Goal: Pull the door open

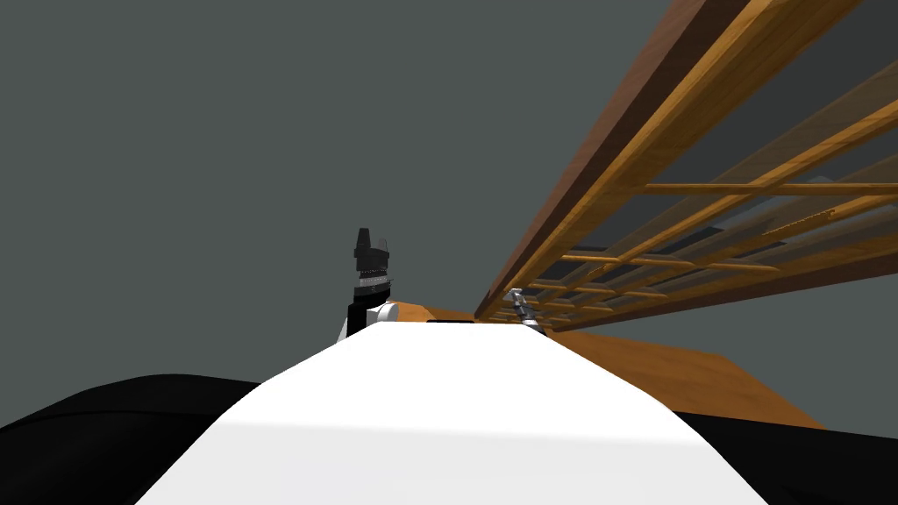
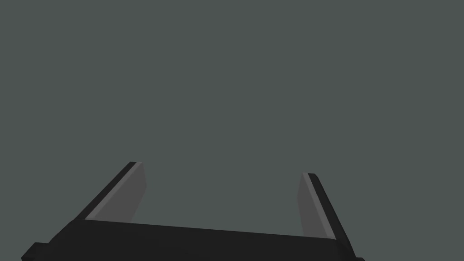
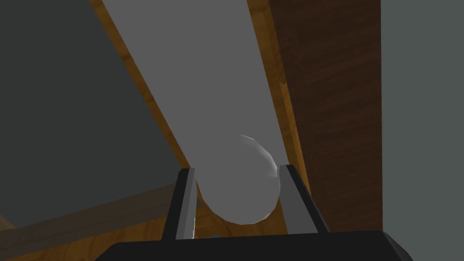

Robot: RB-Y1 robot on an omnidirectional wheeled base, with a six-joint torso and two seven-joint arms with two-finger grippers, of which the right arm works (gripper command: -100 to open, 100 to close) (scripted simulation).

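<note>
A plain dark grey wall (image 1: pixel 219 131) stands behind everything, with a black area along the lower edges of the head view. Closest in, the right gripper (image 3: pixel 238 168) has its two thin fingers (image 3: pixel 290 199) pressed against opposite sides of the domed end of a long, light grey, round bar handle (image 3: pixel 217 90). The jaws pinch it near their tips. The bar runs away from the gripper along the honey-brown wooden door (image 1: pixel 702 114). A dark brown wooden strip (image 3: pixel 335 113) lies just beside the bar on one side, and grey wall lies beyond that.

In the head view the door stretches off to the right of the chest's tip. It has a thick wooden stile and a lattice of thin wooden bars (image 1: pixel 666 263) over see-through panes.

The left gripper (image 2: pixel 222 167) is raised in front of the bare wall, left of the door and well apart from it. Its fingers are spread wide with nothing between them.
</note>
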